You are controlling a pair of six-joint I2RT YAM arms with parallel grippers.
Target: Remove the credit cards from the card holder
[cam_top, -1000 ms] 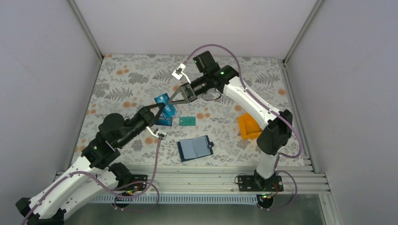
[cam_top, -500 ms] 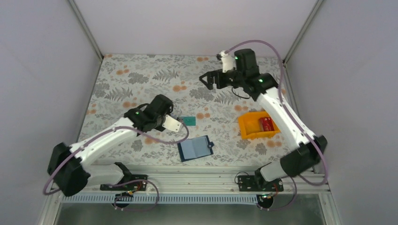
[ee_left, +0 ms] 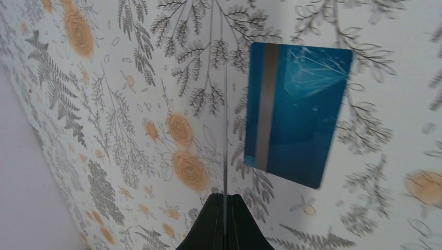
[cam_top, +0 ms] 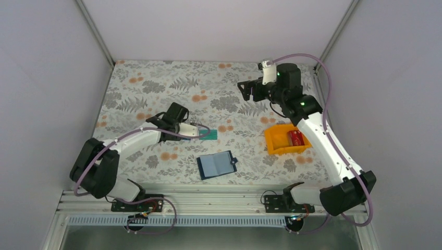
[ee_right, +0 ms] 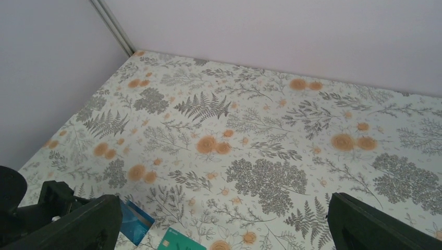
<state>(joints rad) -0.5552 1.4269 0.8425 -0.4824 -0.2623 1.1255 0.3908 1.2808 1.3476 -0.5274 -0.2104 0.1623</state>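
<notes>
Dark navy flat card holder (cam_top: 216, 164) lies open at near centre. Its pockets look empty, so extraction seems done and sorting is likely in hand. Left gripper (ee_left: 224, 208) is pinched tight on a thin card (ee_left: 225, 104) seen edge-on, colour unclear. It hangs above a blue plastic card (ee_left: 294, 114) with a grey stripe, flat on the floral tablecloth (cam_top: 156, 83). Teal-green card (cam_top: 209, 134) lies close by. Red card (cam_top: 296, 138) sits in the orange plastic bin (cam_top: 271, 141), right. Right gripper (cam_top: 248, 89) is spread wide, empty, just right of centre, toward the back. Next probably: lower the held card to the table and release cleanly. No readable writing or brand.
</notes>
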